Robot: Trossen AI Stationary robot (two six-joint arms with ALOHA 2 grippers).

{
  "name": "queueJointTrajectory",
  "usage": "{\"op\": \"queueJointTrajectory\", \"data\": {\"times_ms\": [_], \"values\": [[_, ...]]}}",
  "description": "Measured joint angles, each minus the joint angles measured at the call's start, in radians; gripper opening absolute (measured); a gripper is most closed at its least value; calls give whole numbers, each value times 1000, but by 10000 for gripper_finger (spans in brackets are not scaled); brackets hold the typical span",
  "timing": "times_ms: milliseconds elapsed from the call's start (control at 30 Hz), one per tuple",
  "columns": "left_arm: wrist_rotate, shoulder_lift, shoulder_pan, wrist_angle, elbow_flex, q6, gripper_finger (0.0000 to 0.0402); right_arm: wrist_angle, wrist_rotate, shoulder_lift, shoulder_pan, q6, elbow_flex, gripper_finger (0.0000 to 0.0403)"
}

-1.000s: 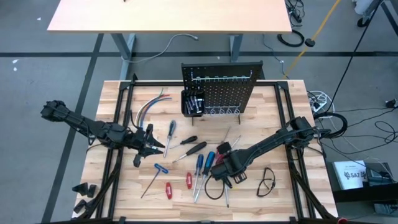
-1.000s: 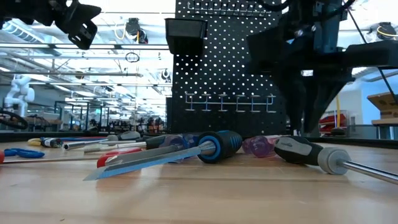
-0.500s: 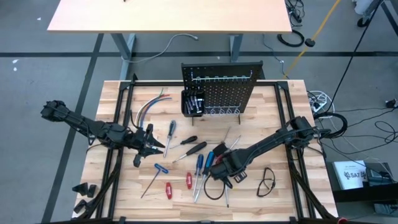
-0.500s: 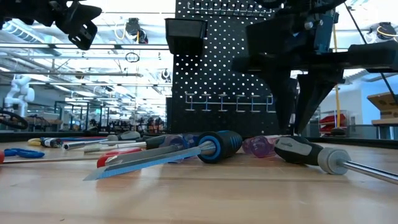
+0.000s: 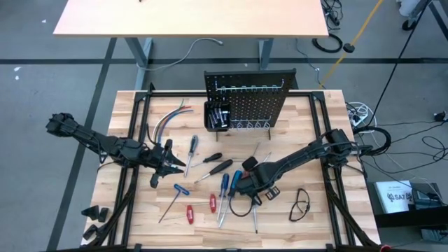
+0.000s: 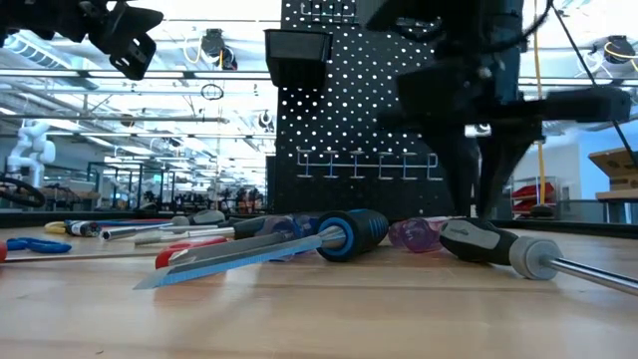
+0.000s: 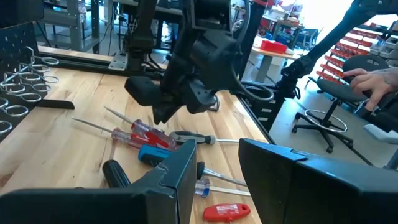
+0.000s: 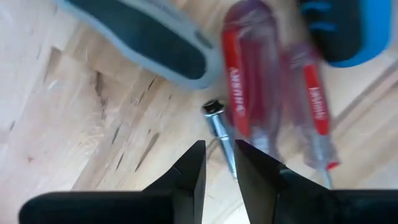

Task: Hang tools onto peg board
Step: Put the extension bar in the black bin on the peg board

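The black peg board [image 5: 248, 98] stands upright at the table's far middle, with a small bin [image 5: 215, 115] on its front. Screwdrivers lie flat on the wood: blue-handled ones [image 5: 225, 183], a black one [image 5: 222, 166], red ones [image 5: 190, 212]. My right gripper [image 5: 245, 187] points down over the middle group, open by a narrow gap [image 8: 219, 165]. A slim silver shaft [image 8: 219, 127] lies on the table under that gap, beside two clear red handles [image 8: 242, 87]. My left gripper [image 5: 175, 162] hangs open above the table's left part, nothing between its fingers [image 7: 217, 168].
A bundle of coloured wires [image 5: 168, 119] lies left of the bin. A black cable loop [image 5: 241, 210] and a pair of glasses [image 5: 301, 203] lie near the right arm. Metal rings [image 5: 248, 126] line the board's foot. A person's hand [image 7: 373, 78] shows beyond the table.
My right gripper has turned about its downward line over the middle tools, its fingers keeping the same narrow gap. The tools lie where they were.
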Motion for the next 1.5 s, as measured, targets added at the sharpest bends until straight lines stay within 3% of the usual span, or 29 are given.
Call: {"op": "queueJointTrajectory", "data": {"times_ms": [167,800,1267,1500], "values": [[0,0,0,0,0,0,127,44,12,0,0,-22,-63,77],[-1,0,0,0,0,6,127,47,59,0,1,-37,-67,77],[-2,0,0,-1,-1,0,127,111,-8,43,-37,-101,-63,77],[-1,2,0,-4,-1,3,127,106,-58,43,-41,86,-63,60]]}}
